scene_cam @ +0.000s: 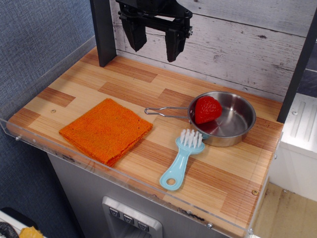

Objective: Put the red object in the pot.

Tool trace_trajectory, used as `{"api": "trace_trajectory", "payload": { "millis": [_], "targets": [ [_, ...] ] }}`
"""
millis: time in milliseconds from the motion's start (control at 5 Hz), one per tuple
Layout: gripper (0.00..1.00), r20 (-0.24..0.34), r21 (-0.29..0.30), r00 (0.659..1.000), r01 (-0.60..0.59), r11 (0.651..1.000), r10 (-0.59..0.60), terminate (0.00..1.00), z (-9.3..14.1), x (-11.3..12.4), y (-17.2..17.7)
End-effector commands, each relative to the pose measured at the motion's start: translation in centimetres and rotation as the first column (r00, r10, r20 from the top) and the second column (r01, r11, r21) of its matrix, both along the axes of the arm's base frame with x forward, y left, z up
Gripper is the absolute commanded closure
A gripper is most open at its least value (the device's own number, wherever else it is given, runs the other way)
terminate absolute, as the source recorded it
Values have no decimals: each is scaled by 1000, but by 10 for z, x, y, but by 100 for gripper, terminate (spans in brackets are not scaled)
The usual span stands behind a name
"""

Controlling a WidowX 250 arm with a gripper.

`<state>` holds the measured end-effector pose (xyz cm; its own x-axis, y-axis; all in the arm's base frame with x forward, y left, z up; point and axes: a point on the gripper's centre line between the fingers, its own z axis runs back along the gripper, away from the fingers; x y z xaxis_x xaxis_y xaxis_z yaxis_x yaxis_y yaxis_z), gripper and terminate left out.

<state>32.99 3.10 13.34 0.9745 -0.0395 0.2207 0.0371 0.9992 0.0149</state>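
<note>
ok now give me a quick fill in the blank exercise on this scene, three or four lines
1. The red strawberry sits inside the ____, against its left wall.
2. The hand hangs above the back of the table with its fingers ____ and nothing between them.
3. The blue brush lies with its bristles next to the pot and its handle pointing toward the ____ edge of the table.
4. The folded cloth on the left is ____ in colour.

Missing words: pot; open; front; orange

Orange knitted cloth (pixel 106 130), folded square, lying flat on the left half of the wooden counter (pixel 148 89). Light blue brush (pixel 181 159) with white bristles, right of the cloth, handle toward the front edge.
</note>
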Motion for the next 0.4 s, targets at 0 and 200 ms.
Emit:
{"api": "trace_trajectory", "payload": {
  "millis": [0, 200],
  "targets": [
    [0, 48, 7, 999, 2, 1000, -2, 0, 15, -6, -3],
    [0, 48, 7, 999, 2, 1000, -2, 100, 15, -6, -3]
  ]
}}
